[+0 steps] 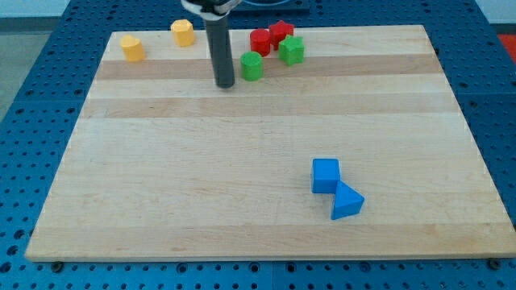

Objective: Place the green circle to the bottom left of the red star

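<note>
A pale wooden board (258,201) lies on a blue perforated table (32,89).

Nearest the viewer, right of centre, a blue cube (326,175) touches a blue triangular block (347,201), which sits just to its near right.

The middle of the board holds no blocks.

Farther back, my tip (225,83) rests on the wood at the lower end of a straight dark rod. It is a plain rod end with no jaws or fingers, so it neither spreads nor pinches, and it touches no block.

Just to the tip's right, slightly farther away, stands the green circle (252,66), a short upright cylinder. Being round, it has no clear long axis and points no particular way. A narrow gap separates it from the rod.

Beyond it and to the right sit a rounded red block (260,41) and the red star (280,33), touching each other. A green star (292,50) is just right of them.

At the far left are two yellow blocks (132,47) (183,32), their exact shapes hard to make out.
</note>
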Available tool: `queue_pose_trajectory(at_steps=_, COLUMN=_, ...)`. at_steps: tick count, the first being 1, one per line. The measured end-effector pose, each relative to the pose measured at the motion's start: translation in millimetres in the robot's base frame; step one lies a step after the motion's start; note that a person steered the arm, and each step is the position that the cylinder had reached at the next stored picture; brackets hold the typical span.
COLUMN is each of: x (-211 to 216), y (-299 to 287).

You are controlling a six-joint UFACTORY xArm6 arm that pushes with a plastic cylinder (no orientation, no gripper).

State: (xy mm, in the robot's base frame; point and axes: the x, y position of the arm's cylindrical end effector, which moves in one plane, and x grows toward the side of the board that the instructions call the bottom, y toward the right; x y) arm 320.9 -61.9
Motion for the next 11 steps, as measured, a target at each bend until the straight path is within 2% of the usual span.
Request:
queue_pose_trajectory(at_steps=2, x=-31, y=19)
queue_pose_trajectory(at_steps=4, x=-18, y=27)
queue_pose_trajectory(at_steps=5, x=-26, y=41)
queue_pose_trajectory(at_steps=7, x=-3, y=48)
queue_pose_trajectory(at_steps=9, x=-40, y=53)
queue_pose_trajectory(at_steps=11, x=-23, y=51)
